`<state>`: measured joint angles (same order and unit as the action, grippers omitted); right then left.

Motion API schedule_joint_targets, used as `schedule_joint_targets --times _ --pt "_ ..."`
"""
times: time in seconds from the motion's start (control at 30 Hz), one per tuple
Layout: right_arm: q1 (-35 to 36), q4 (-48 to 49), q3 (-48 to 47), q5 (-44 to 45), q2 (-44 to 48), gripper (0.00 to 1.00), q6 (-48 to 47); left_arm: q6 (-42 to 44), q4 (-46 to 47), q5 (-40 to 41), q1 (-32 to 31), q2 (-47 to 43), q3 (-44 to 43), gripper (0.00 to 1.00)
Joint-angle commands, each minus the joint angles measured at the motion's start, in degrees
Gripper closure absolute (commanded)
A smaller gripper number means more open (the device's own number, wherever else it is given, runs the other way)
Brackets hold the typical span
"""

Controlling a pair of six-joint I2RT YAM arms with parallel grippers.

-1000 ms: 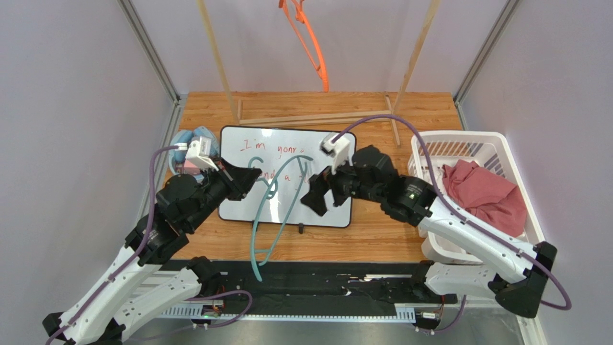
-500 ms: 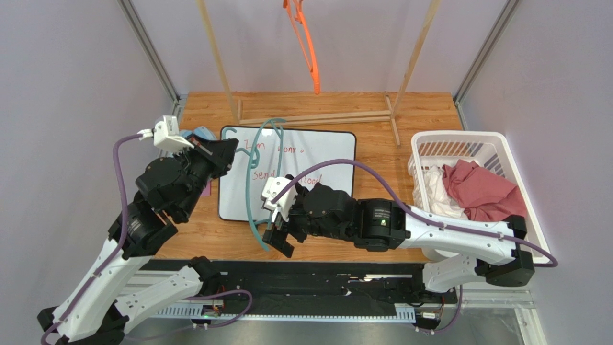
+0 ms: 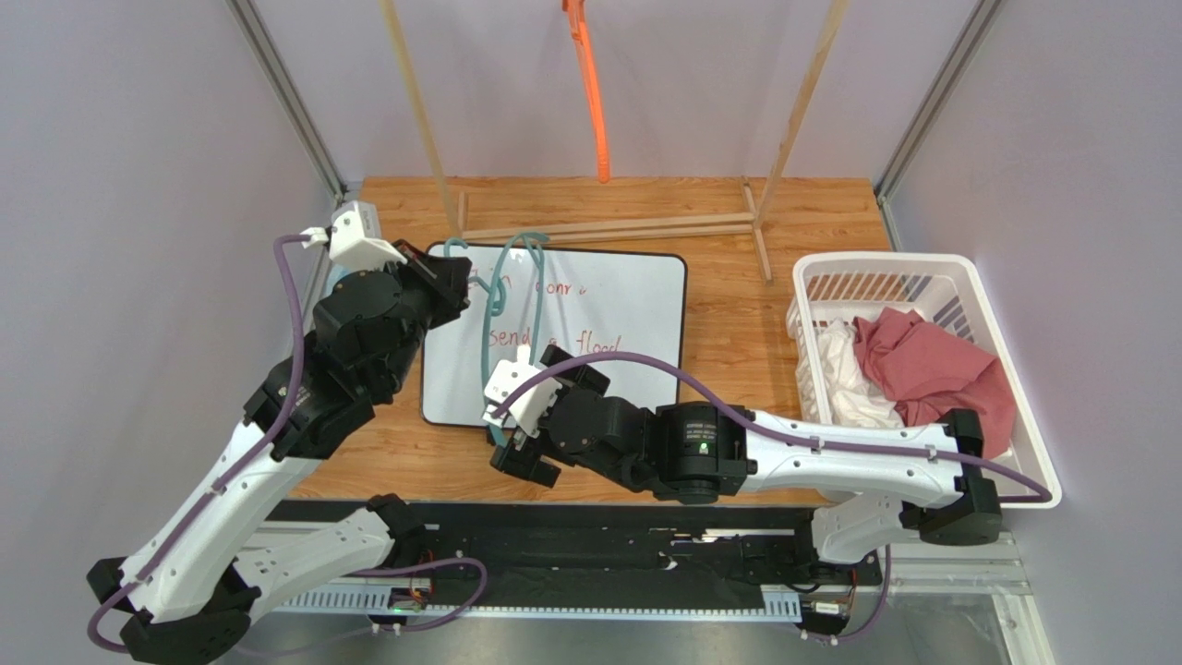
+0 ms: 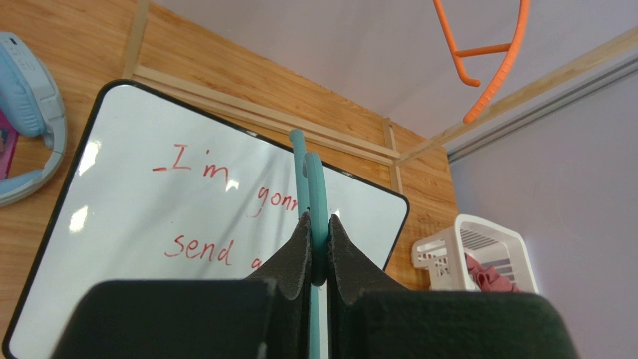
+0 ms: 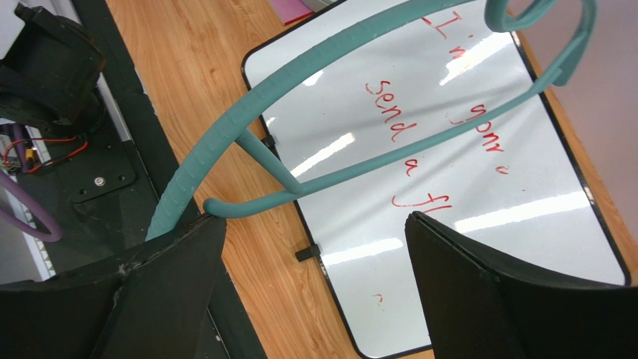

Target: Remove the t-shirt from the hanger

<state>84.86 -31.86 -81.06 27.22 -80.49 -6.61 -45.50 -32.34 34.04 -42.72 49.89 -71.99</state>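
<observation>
Our left gripper point(image 4: 318, 228) is clenched on the teal hanger point(image 4: 316, 176), holding it above the whiteboard point(image 3: 611, 312). Our right gripper point(image 5: 311, 224) is released, jaws wide, at the hanger's lower end. The red t-shirt point(image 3: 937, 367) lies crumpled in the white basket point(image 3: 888, 263) at 3 o'clock on the surface point(image 3: 722, 222).

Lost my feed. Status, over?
Left tool shut on teal hanger. Right tool open beside its lower end. Hanger bare; red garment in basket.

Bright even light; glare streaks on whiteboard point(image 5: 479, 179)
</observation>
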Motion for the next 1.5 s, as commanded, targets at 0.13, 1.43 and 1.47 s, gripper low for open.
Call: schedule_joint_targets --times 0.13,1.43,1.47 --pt "3.9 -0.7 -5.3 5.1 4.1 0.05 -1.5 3.9 5.0 5.6 0.0 0.5 -1.8 1.0" --pt "4.4 25.6 2.8 30.3 -8.1 0.71 -5.0 -8.7 2.2 5.3 0.0 -1.3 0.4 1.0" --pt "4.5 26.0 2.8 30.4 -8.1 0.8 -5.0 -9.0 2.0 5.4 0.0 -1.6 0.4 1.0"
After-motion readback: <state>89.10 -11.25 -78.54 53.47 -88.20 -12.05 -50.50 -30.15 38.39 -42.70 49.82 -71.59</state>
